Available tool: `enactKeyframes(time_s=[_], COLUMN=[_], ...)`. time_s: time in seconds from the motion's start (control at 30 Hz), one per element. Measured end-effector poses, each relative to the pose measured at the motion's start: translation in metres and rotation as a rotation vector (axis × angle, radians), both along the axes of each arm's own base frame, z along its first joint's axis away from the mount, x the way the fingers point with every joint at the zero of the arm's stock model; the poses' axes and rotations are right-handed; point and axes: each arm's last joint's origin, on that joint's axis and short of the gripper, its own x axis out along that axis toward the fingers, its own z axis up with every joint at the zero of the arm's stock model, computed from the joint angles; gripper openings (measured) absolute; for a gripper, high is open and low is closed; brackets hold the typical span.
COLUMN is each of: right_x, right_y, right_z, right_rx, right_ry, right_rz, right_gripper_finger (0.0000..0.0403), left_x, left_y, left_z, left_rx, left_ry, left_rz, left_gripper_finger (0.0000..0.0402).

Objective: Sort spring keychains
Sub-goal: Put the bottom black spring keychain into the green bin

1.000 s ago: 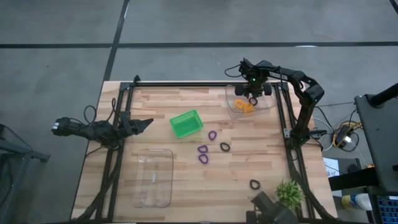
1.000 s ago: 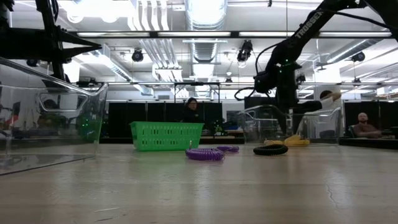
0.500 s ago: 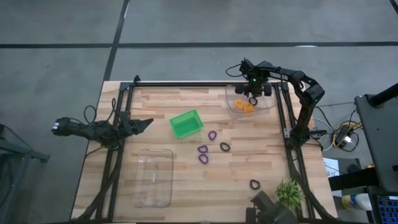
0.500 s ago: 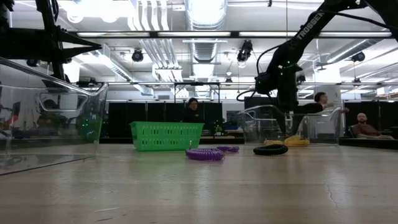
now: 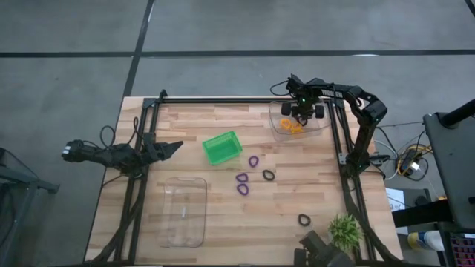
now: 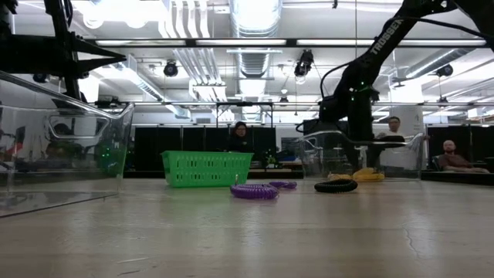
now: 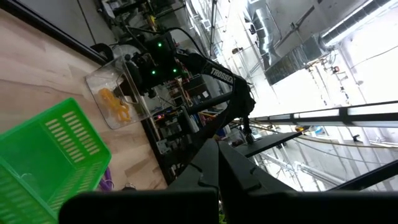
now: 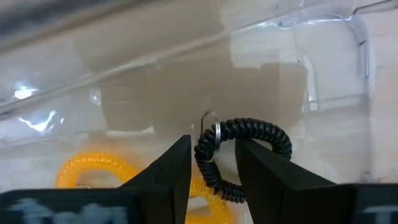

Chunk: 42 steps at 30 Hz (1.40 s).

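My right gripper [image 5: 299, 116] hangs over the clear bin [image 5: 323, 127] at the table's far right and is open around a black spring keychain [image 8: 249, 134]. Orange keychains [image 5: 289, 127] lie in that bin, below the fingers [image 8: 99, 169]. Three purple keychains [image 5: 253, 161] [image 5: 242, 178] [image 5: 243, 190] and two black ones [image 5: 268, 175] [image 5: 303, 219] lie flat on the table. My left gripper [image 5: 178, 145] waits shut and empty at the left edge, pointing toward the green bin [image 5: 223, 147]. My right gripper has the black keychain's coil [image 8: 205, 163] between its two open fingers, beside the metal ring [image 8: 210, 127] on that end. The fingers come from above, pointing down into the bin. The rest of the coil loops out to one side, resting on the bin's floor.
A second clear bin [image 5: 184, 211] stands near the front left. A small green spiky plant [image 5: 345, 230] stands at the front right corner. Black frame rails run along the table's left, right and far sides. People stand in the room behind the table.
My right arm has shifted a little toward the table's right edge while staying over the far-right clear bin. Nothing else on the table has moved.
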Motion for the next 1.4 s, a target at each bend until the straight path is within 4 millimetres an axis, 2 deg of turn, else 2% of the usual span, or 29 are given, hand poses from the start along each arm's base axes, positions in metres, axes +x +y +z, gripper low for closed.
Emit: enactKeyframes(time_s=[0.23, 0.43, 0.7, 1.03, 1.4], right_x=[0.001, 0.0, 0.001, -0.001, -0.004], right_y=[-0.003, -0.001, 0.002, 0.005, 0.022], right_z=[0.001, -0.002, 0.002, 0.041, 0.074], right_rx=[-0.043, -0.036, -0.027, -0.119, -0.202], right_ry=[0.016, 0.018, 0.012, -0.041, -0.067], right_rz=[0.019, 0.053, 0.119, 0.144, 0.192], right_gripper_finger=[0.009, 0.0023, 0.0011, 0.0009, 0.0008], left_x=[0.0, 0.0, 0.0, 0.0, 0.0], left_y=[0.0, 0.0, 0.0, 0.0, 0.0], left_z=[0.0, 0.0, 0.0, 0.0, 0.0], left_rx=[0.0, 0.0, 0.0, -0.003, -0.005], left_ry=[0.0, 0.0, 0.001, 0.0, 0.0], left_rz=[0.0, 0.0, 0.004, 0.009, 0.008], left_gripper_finger=[0.0, 0.0, 0.0, 0.0, 0.0])
